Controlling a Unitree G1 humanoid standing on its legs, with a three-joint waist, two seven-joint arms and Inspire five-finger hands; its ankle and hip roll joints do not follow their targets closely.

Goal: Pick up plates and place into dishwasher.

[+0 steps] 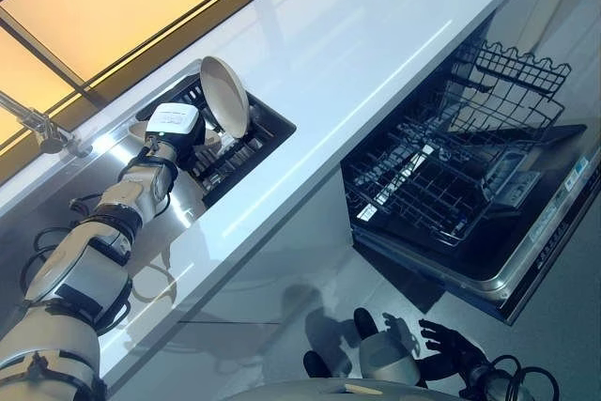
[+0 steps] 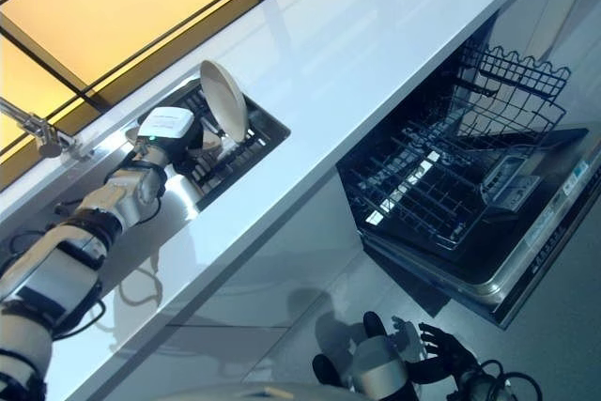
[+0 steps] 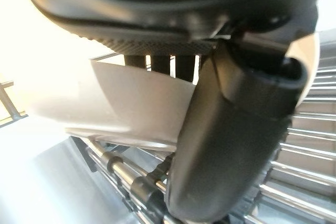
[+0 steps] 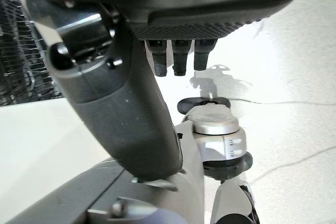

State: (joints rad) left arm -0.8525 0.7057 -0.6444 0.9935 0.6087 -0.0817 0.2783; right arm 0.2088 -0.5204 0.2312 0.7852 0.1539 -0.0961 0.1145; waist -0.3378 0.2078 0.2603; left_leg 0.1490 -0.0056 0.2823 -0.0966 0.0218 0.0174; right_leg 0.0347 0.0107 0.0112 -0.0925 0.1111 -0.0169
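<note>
Left hand [image 1: 188, 143], at the left of the frame, gripped a pale plate [image 1: 225, 96], its thumb on one face and its fingers [image 3: 157, 62] curled behind the other, as the wrist view showed. Going from largest down: the white countertop [image 1: 376, 35] ran across the upper middle; the open dishwasher [image 1: 470, 176] sat at the right with its dark lower rack [image 1: 423, 185] pulled out and apparently empty; the dish rack [image 1: 254, 133] lay in the sink area at upper left, and the plate stood tilted on edge over it. To do this step well, I judged, the plate should rise clear of the rack wires before swinging right, with the pinch kept firm, since the rim looked slippery. Right hand [image 1: 446, 340] hung low at the bottom, fingers relaxed and holding nothing.
</note>
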